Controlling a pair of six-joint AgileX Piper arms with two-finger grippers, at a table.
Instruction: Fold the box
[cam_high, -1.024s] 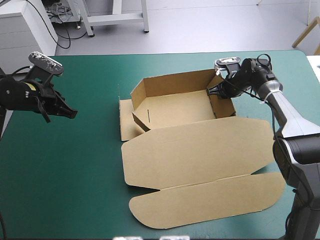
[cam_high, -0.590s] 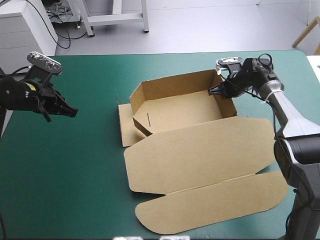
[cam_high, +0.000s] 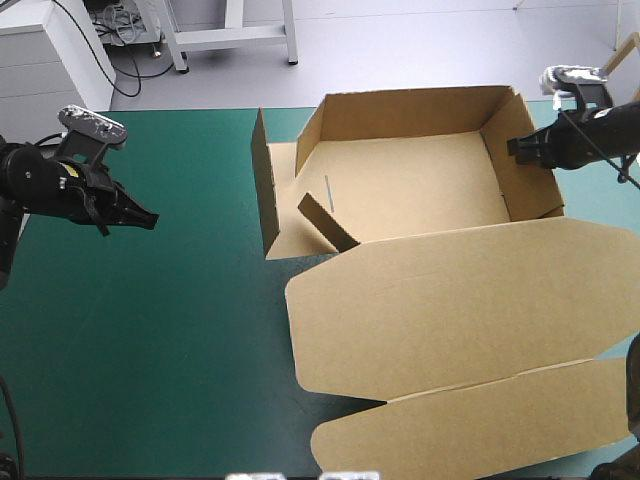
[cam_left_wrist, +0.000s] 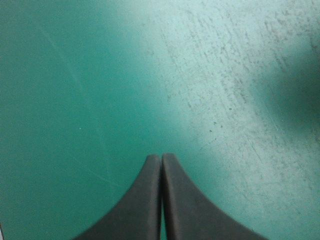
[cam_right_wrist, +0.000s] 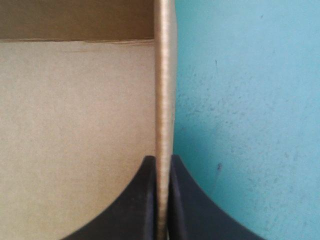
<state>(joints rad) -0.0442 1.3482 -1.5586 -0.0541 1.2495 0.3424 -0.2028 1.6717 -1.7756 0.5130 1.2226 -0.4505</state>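
Brown box (cam_high: 410, 190), upper middle of high view: plain board, dull, smooth, paper-like. Teal-green cover (cam_high: 150, 330): dull, tiny dark scratches in left wrist view. Black fingers (cam_left_wrist: 142, 205): smooth, dull.

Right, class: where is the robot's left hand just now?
High view: the left hand, shut, sits over the teal-green cover near the table's left edge, well left of the box, not touching it.

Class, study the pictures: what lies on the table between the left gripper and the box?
Nothing. In the high view only bare teal-green cover separates the left gripper from the box. The left wrist view shows just cover too.
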